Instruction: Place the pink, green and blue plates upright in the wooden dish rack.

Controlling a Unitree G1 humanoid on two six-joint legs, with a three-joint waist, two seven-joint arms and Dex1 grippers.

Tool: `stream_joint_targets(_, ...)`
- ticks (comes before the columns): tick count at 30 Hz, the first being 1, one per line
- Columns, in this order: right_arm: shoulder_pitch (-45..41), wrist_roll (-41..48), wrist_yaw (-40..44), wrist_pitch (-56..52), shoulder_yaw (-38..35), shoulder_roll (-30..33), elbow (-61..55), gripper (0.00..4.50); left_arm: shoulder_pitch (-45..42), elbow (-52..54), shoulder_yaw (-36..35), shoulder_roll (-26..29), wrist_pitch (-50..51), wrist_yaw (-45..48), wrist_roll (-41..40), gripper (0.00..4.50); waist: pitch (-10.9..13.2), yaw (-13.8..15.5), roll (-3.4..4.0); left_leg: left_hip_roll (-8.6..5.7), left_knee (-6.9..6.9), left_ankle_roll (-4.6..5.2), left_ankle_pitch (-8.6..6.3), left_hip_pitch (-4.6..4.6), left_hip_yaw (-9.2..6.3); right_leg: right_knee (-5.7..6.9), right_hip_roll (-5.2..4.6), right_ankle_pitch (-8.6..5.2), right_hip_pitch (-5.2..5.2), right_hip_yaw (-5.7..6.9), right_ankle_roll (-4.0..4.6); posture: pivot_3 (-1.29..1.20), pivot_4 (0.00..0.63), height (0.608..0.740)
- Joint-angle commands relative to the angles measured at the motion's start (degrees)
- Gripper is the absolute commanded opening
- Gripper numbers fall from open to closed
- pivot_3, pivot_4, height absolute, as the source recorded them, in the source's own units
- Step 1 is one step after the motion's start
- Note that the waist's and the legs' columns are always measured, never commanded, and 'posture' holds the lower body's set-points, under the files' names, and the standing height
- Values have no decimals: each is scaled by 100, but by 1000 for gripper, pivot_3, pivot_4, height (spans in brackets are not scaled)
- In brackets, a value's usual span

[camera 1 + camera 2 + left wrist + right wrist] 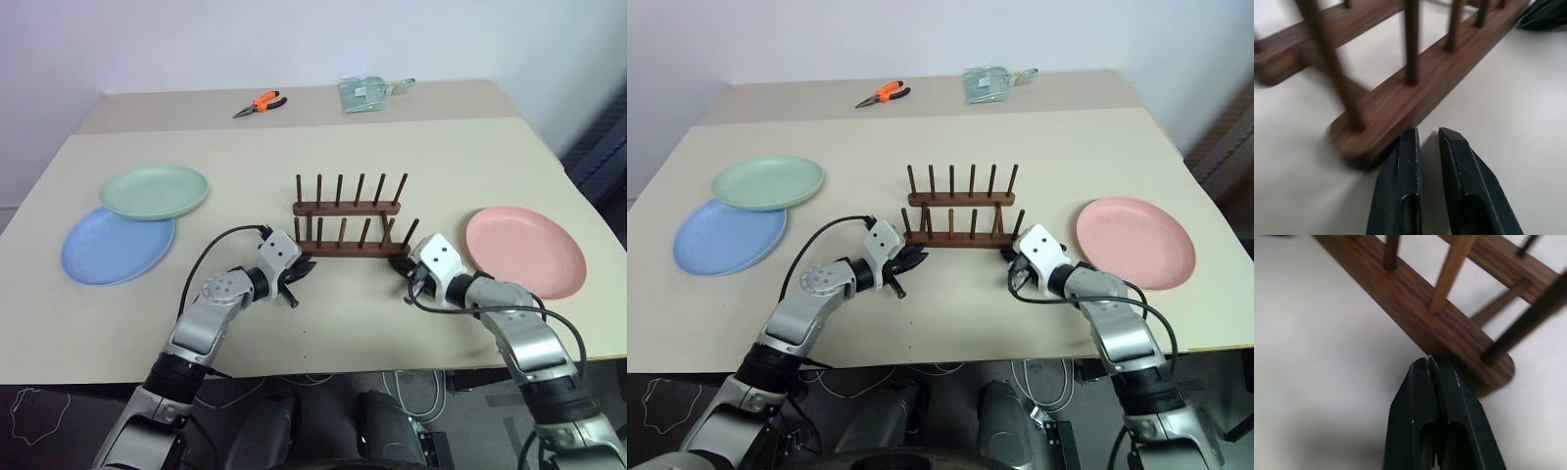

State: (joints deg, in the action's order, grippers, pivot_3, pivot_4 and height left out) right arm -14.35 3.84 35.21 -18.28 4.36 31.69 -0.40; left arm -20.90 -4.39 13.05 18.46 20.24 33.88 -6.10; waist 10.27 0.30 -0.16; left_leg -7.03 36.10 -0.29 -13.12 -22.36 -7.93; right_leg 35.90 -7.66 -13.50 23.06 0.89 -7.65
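Your left gripper (1426,142) (fingers nearly together) and right gripper (1428,363) (fingers pressed together) touch the near bar ends of the empty wooden dish rack (350,220), likely nudging it; next, fetch a plate.

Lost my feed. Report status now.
Left tool nearly shut, right tool shut, one at each end of rack. Rack empty. Pink plate, green plate, blue plate flat on table.

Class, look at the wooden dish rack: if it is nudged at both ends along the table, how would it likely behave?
The wooden dish rack looks rigid, so it probably slides whole rather than flexing. Its flat base bars sit on the smooth table, so it likely skids easily. Low and open-framed, it seems light and unlikely to tip.
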Motion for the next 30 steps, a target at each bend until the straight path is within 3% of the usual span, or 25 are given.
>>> stream_joint_targets(1,-199,-112,-150,78,-23,-109,281,0,-10,-599,-138,87,-75,-193,237,641,-1,5,-1,0,-3,0,0,0,0,1,0,1,2,0,-1,0,150,739)
stream_joint_targets(9,-237,-98,-76,150,-105,-93,264,0,-239,-1059,-168,1,-337,-240,253,641,-5,13,0,0,-2,-1,1,0,3,3,1,3,3,-2,0,0,150,739)
stream_joint_targets(12,33,296,291,68,-459,172,-272,854,-80,-751,-175,44,-303,-105,121,578,-5,30,0,-1,-3,-1,1,-3,3,3,0,4,6,-3,0,0,150,739)
stream_joint_targets(18,679,581,543,-60,-1610,1148,-991,3869,596,920,-289,195,41,757,-824,578,2,39,5,-2,-12,0,-9,-18,15,-1,-1,7,29,-17,7,0,150,739)
stream_joint_targets(22,1058,379,357,-242,-1916,1449,-973,3869,735,1543,-204,236,252,1067,-1130,578,8,51,-4,0,-11,1,-11,-24,14,-5,-1,5,30,-17,7,0,150,739)
stream_joint_targets(29,1195,189,-195,-1096,-1752,1238,-833,3869,388,1822,76,82,309,1314,-1217,578,8,41,-3,0,-6,2,-11,-30,21,-16,-3,-15,30,-21,11,0,150,739)
stream_joint_targets(30,1146,116,-320,-1223,-1714,1215,-786,3636,318,1808,106,56,303,1306,-1198,578,8,43,-3,-1,-6,2,-11,-30,21,-16,-2,-13,30,-21,13,0,150,739)
